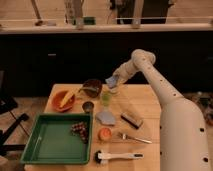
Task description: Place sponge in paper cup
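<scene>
**Q:** Where the hand, and in what state?

**A:** At the far edge of the pale wooden desk point(150, 107), above the desk's back middle. White arm point(165, 95) reaching in from the right, bent at a rounded elbow near the top. Hand point(114, 81) pinching the small flat blue-grey sponge point(111, 81), held tilted in the air.

**Q:** And the short white paper cup?

**A:** Just below the hand, at roughly point(114, 90), mostly hidden by hand and sponge; only a pale sliver visible. Sponge above it, contact impossible to tell.

**Q:** Nearby on the desk?

**A:** Translucent green cup point(105, 96) just in front and left of the hand, upright. Dark brown round bowl point(92, 87) to its left, with a utensil handle leaning out. Orange bowl point(64, 100) further left, holding something yellow. Small dark cup point(88, 106) in front of the brown bowl.

**Q:** Closer to the front?

**A:** Irregular blue-grey flat cloth-like piece point(105, 117) near the middle. Brown-and-black rectangular block point(131, 120) to its right, lying at an angle. Metal fork point(134, 138) in front of the block. Small orange round object point(104, 133) in front of the cloth piece. White-handled brush point(119, 157) along the front edge. Large green rectangular tray point(50, 142) at front left, with a dark reddish cluster point(80, 129) at its right rim.
</scene>
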